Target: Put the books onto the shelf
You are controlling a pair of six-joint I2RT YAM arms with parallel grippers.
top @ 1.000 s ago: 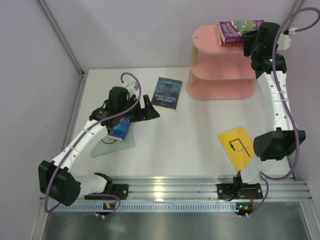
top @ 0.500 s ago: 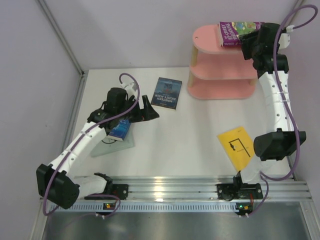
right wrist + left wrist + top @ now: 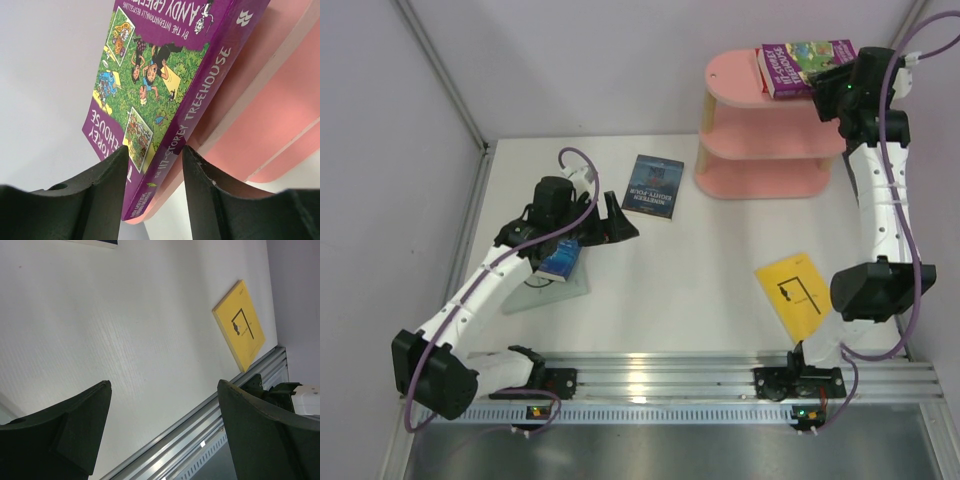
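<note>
Wide-spread left claw (image 3: 164,384) over white table (image 3: 125,330), yellow book (image 3: 240,325) near the metal rail (image 3: 200,425).

A purple-green cartoon paperback (image 3: 805,60) lies flat atop the pink three-tier shelf (image 3: 730,82) at the white table (image 3: 700,260)'s far right corner, a dark navy paperback (image 3: 653,187) flat mid-table, a yellow paperback (image 3: 794,293) flat near the right front edge.
</note>
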